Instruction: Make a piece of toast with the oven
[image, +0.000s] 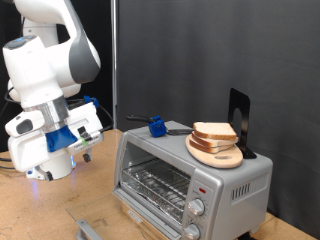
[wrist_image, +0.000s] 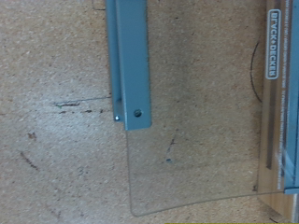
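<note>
1. On top of the boxy silver-grey toaster oven (image: 190, 170), the squarish pale tan slice of toast with darker crust (image: 214, 131) sits on a round light-wooden plate (image: 216, 155), stacked on what looks like two more slices.
2. My gripper (image: 55, 168) hangs low off the oven's left side in the exterior view, well apart from the toast. Fingers visible in the exterior view, wide open; nothing seen in hand.
3. Wrist view looks straight down on the oven's clear glass door (wrist_image: 201, 140), lying open and flat over the speckled wooden tabletop (wrist_image: 56, 112), grey-blue handle bar (wrist_image: 129, 61) along its edge.
4. Risks, my judgement: descending here could hit the open door or handle; stacked slices mean I could grab the wrong one or more than one; plate near the oven's edge could slide off if nudged.
5. Toast lies flat, face up. Roughly square, so no clear long axis.
</note>
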